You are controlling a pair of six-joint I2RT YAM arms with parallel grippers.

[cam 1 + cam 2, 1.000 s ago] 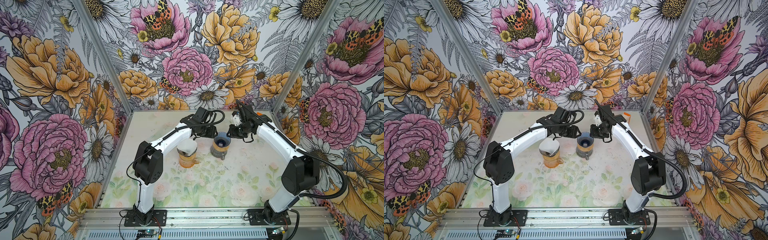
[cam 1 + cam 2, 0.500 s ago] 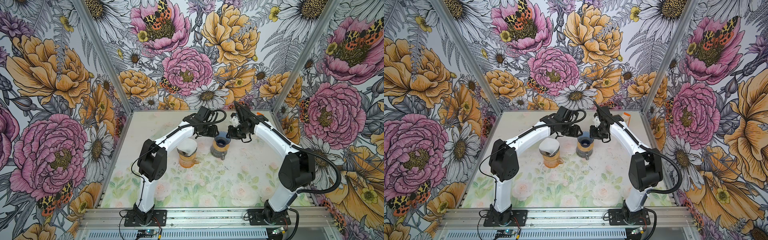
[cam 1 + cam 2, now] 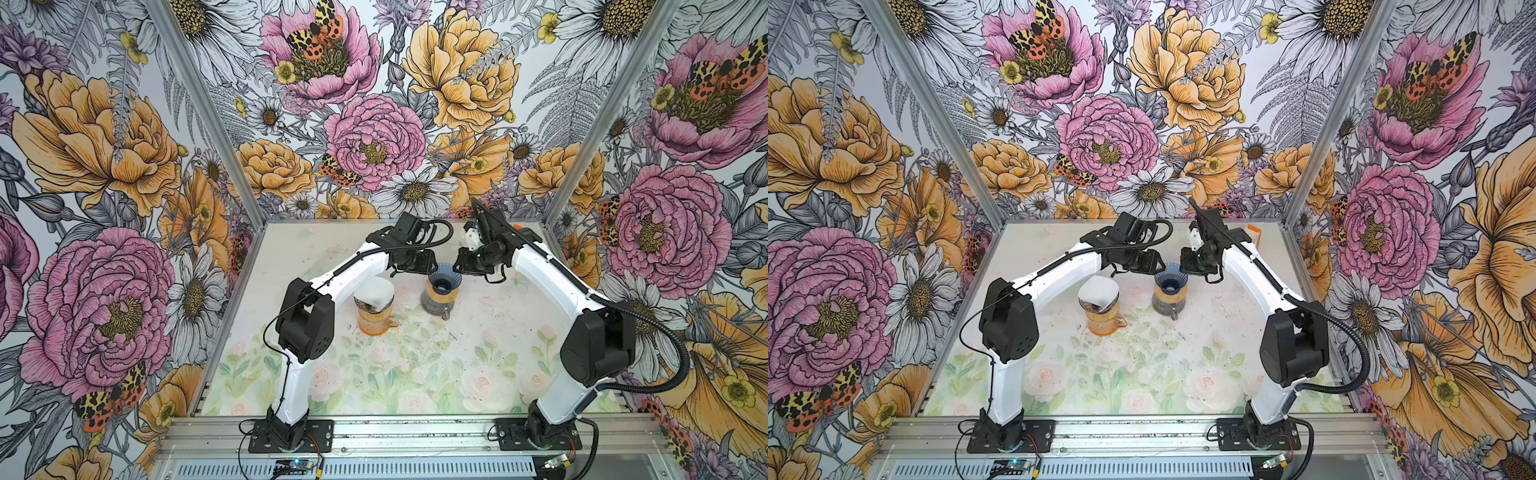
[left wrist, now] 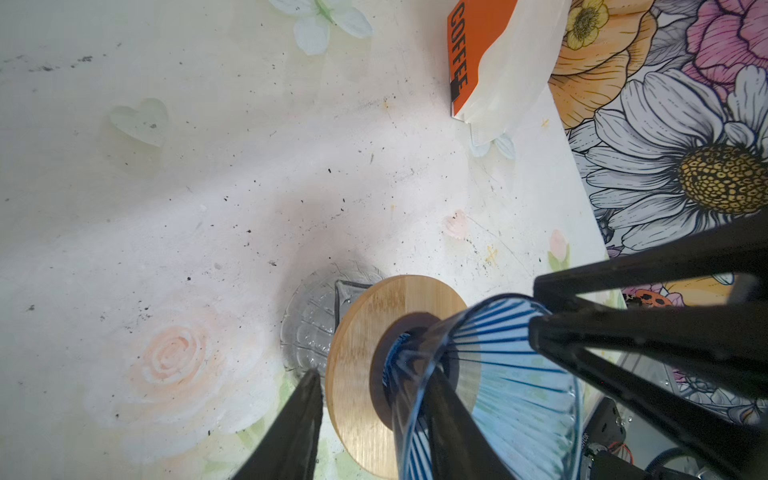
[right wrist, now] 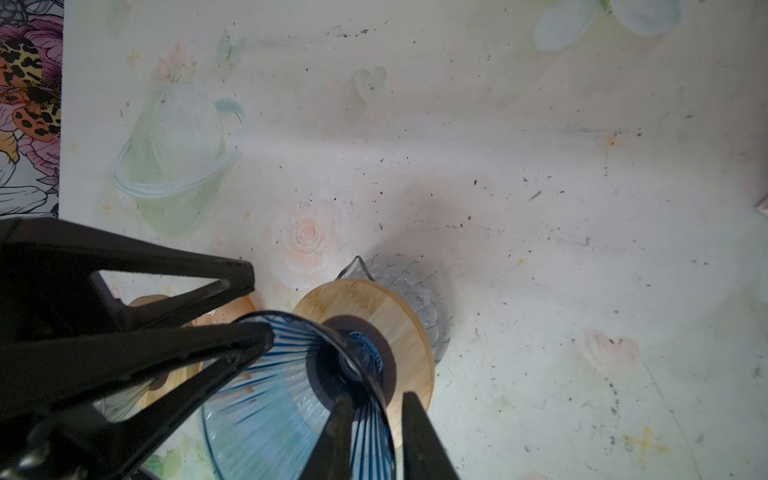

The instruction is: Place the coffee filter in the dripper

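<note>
At back centre, right gripper [image 5: 376,399] straddles the empty blue dripper's rim, part open, left gripper [image 4: 372,374] straddles it unclamped, likely to steady it for the coffee filter [image 3: 374,289] parked on the orange jug [image 3: 374,322].

Bright, even light from above floods the scene.
Both top views are sharp; the tabletop [image 3: 415,374] washes pale toward 12 o'clock, with only soft shadows beneath the arms [image 3: 361,266]. In the right wrist view the dripper [image 5: 291,415] and the right gripper's [image 5: 376,397] fingers [image 5: 419,449] go soft, close to the lens.
</note>
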